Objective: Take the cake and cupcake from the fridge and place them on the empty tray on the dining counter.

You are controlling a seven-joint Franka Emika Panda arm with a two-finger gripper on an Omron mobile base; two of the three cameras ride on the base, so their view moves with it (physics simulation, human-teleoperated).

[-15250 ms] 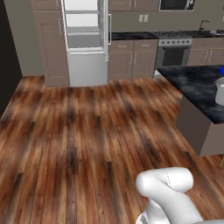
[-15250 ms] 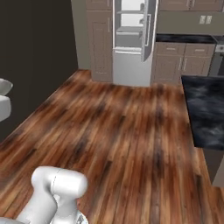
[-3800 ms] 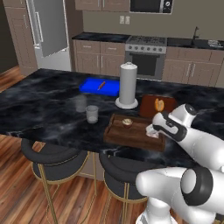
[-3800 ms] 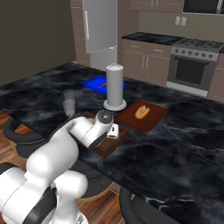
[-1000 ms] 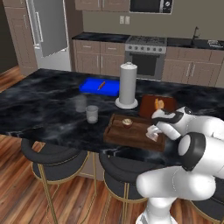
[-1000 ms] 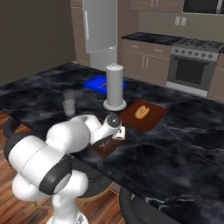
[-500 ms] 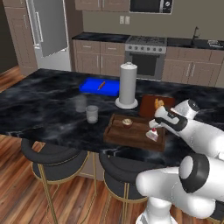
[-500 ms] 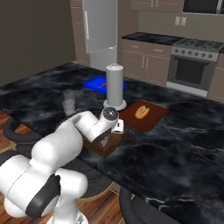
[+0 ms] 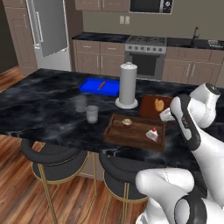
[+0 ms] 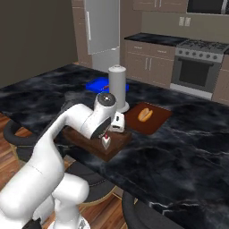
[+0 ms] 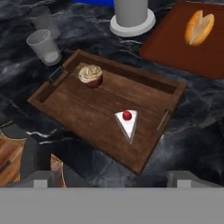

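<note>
Cake point(image 11: 127, 124) and cupcake point(image 11: 90, 75) both sit inside the tray point(image 11: 59, 106), so you can judge the placing as done. The cake, white with its red cherry, lies upright toward the tray's right end, near the short rim; the cupcake stands near the far long rim toward the left end. They are well apart from each other and neither touches the rim.

The tray itself rests on the dining counter point(image 9: 39, 100), close to its near edge above the stools point(image 9: 52, 158). Just beyond the tray's far edge you see the grey roll on its stand point(image 9: 128, 84) and the reddish board with bread point(image 9: 151, 105); two glasses point(image 9: 91, 113) stand off its left end, and the blue tray point(image 9: 94, 85) lies farther back.

Your tool point(image 11: 109, 177) hangs above the tray's near right corner with its jaws spread wide and nothing between them.

The fridge point(image 9: 47, 29) stands far across the room. Nothing appears left to fetch; you likely only need to pull the arm clear.
</note>
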